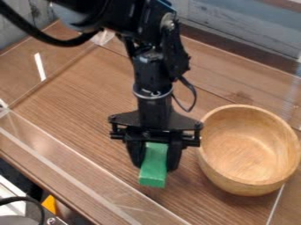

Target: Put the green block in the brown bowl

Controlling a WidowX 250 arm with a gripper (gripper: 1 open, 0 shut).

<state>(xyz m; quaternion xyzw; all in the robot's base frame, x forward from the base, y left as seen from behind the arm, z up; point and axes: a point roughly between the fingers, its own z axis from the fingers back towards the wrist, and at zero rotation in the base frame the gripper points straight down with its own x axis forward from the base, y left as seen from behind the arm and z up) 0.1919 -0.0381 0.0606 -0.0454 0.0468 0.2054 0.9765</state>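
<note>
**Green block sitting between the jaws, bowl right next door**

Only 1 camera view here, looking down at the table from the front. The black arm [147, 53] comes down from the top and the gripper [154, 156] points straight down at the wooden table [70, 105]. Its 2 fingers [133, 152] straddle the upper end of the green block [153, 170], 1 on each side, and the block's lower end rests on the table. The jaws look about as wide as the block, but I honestly can't tell if they're actually squeezing it. The brown bowl [277, 141] sits just beside the gripper on the right, upright, nothing inside it.
</note>
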